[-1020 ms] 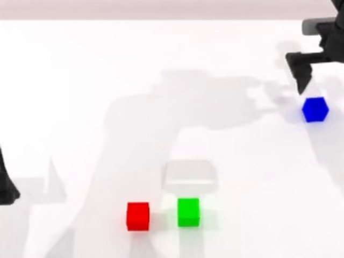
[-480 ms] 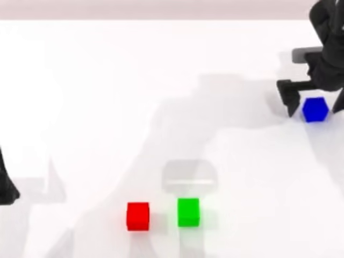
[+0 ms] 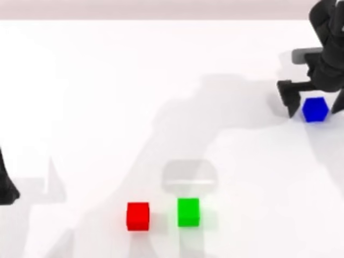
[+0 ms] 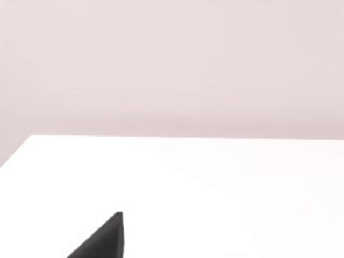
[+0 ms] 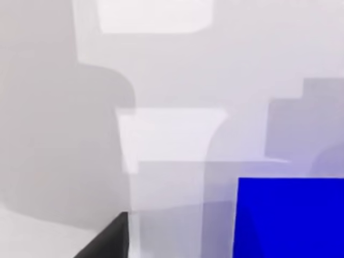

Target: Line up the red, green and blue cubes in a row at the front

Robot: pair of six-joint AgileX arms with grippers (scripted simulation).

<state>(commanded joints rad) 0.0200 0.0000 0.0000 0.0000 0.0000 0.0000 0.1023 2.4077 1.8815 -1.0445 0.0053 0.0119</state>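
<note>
Blue cube (image 3: 315, 109) sits at far right of table (image 3: 161, 80), well apart from the other two. It rests flat on the surface, turned so a flat side faces the near edge in top view. Right gripper (image 3: 314, 105) is down around it: one dark finger (image 3: 290, 97) stands just left of cube w/ a small gap, the other shows only as a dark edge at the frame's right border, just right of cube. Fingers are spread, straddling the cube, not pinching it yet. Rt wrist view shows the cube (image 5: 290, 217) big & close, plus one black fingertip (image 5: 105, 242) off to one side w/ clear table between tip & cube face.

Red cube (image 3: 137, 216) & green cube (image 3: 188, 212) sit side by side near the front edge, about centre-left, red on the left, green on the right, a narrow gap between, not touching. Both squared to the table edge.

Left arm is parked at the left edge of table, near side; only a dark sliver of it (image 3: 5, 185) shows in top view. Lft wrist view gives one black fingertip (image 4: 105, 242) over bare table; whether that gripper is spread or clenched, can't tell.
</note>
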